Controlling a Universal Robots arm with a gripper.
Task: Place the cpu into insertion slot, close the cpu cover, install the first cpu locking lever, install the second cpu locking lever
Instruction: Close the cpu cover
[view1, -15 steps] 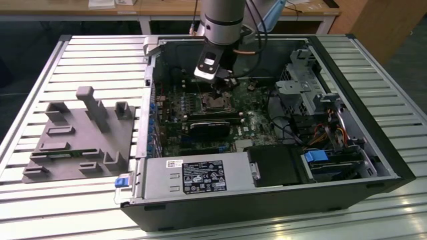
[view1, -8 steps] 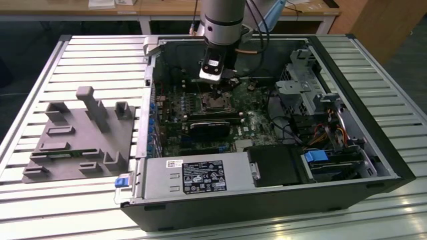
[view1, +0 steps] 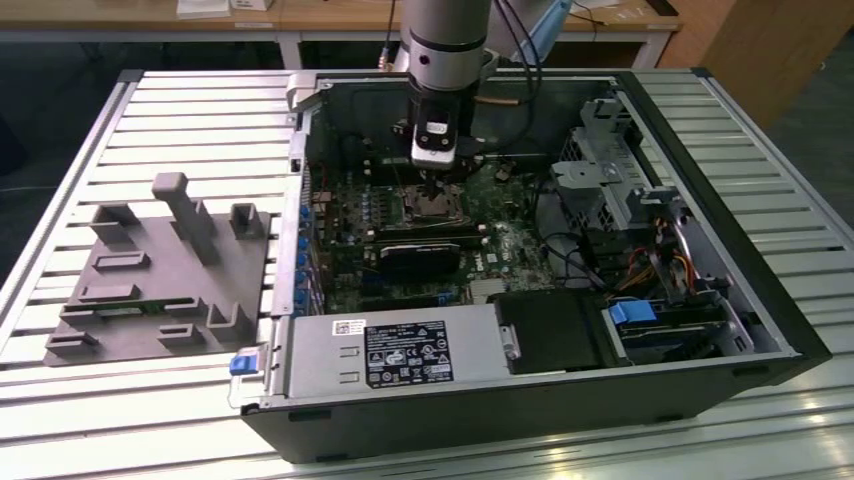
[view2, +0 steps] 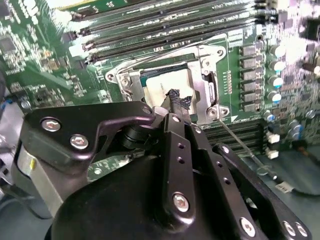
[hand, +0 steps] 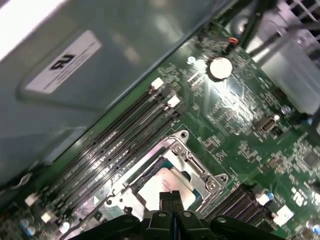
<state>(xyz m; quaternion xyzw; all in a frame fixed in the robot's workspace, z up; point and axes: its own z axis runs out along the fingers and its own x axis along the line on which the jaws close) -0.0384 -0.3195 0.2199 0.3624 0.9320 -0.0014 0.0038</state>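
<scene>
The arm reaches down into an open computer case. My gripper hangs right over the insertion slot on the green board. In both wrist views its two black fingers are pressed together, shut on nothing. The gripper's tip is at the edge of the cpu, whose pale silver top shows in the socket. The cpu cover lies flat around the chip as a silver frame. One thin wire lever sticks out from a socket corner. Another lever runs along the socket's far side.
Long black memory slots run beside the socket. A black card, the power supply and a drive cage crowd the case. A grey fixture block lies outside it on the exterior view's left.
</scene>
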